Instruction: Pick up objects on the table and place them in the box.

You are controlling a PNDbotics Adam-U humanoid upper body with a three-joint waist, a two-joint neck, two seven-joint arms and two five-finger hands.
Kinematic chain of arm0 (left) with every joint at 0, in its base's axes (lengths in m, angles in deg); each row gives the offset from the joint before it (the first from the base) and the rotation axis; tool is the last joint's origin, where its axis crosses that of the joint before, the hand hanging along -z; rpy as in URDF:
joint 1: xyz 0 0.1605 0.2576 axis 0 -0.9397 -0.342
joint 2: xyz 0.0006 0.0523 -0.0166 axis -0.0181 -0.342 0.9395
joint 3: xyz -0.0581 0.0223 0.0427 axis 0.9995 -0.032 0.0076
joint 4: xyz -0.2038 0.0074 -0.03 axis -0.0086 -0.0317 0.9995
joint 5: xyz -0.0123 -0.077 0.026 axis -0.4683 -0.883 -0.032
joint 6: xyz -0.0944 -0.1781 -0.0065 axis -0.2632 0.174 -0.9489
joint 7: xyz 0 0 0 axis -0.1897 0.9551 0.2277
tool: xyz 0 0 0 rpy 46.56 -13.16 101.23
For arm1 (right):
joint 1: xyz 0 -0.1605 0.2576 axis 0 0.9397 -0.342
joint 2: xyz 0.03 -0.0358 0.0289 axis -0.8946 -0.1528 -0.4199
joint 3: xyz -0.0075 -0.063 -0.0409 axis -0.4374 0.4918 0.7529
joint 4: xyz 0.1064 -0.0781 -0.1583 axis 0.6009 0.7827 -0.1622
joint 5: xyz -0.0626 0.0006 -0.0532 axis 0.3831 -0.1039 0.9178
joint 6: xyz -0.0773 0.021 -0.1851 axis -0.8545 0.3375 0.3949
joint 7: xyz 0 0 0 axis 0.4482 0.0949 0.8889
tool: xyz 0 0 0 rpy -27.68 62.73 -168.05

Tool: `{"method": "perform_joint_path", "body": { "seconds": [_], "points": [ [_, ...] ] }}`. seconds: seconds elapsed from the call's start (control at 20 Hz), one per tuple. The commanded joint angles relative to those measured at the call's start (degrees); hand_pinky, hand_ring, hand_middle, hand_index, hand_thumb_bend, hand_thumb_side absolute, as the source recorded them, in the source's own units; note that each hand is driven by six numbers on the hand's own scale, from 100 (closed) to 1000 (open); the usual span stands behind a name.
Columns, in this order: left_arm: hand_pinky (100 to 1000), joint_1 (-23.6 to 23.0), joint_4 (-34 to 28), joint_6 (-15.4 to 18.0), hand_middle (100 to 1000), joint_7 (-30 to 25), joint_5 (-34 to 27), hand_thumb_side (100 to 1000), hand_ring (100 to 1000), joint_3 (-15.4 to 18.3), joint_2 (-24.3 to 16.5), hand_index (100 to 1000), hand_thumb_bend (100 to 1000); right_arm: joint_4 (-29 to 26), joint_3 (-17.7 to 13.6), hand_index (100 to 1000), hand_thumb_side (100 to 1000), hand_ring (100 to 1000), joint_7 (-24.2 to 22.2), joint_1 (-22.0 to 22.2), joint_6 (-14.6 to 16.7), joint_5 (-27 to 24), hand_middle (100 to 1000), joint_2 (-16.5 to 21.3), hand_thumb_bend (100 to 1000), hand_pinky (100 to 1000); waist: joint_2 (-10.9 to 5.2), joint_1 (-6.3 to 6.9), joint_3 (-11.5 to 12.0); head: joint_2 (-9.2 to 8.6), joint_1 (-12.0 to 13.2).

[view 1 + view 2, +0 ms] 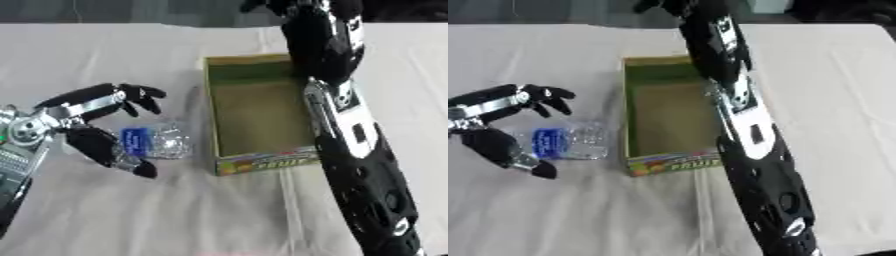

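A clear plastic bottle [157,141] with a blue label lies on its side on the white table, just left of the box. My left hand [92,125] is open around its left end, with fingers arched above it and the thumb [114,152] below; I cannot tell whether they touch it. The open cardboard box [211,110] has green inner walls and a colourful printed front, and nothing shows inside it. My right arm [350,150] stretches up along the box's right side. Much of my dark right hand [662,5] shows at the top edge.
A white cloth [175,215] covers the table, whose far edge runs along the top of the view. My right forearm hides the box's right wall. Bare cloth lies in front of the box and at the far right.
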Motion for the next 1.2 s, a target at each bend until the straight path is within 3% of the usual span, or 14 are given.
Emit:
{"method": "perform_joint_path", "body": {
  "seconds": [0.05,1.2],
  "points": [
    [772,1.4,0.12,0.38,734,-0.27,0.95,493,865,0.54,-2.11,969,831,-1.33,-0.18,927,1000,836,-0.33,-0.41,-0.02,-0.15,883,-0.06,420,615,-0.63,0.31,-0.05,-0.2,0.4],
    [765,1.12,1.14,1.26,744,-2.15,2.65,510,846,-1.2,-3.56,952,816,-1.56,-0.01,929,1000,837,-0.95,-0.46,-0.28,-0.57,883,-0.06,416,615,-0.14,0.66,-0.22,-0.2,0.64]
  ]
}}
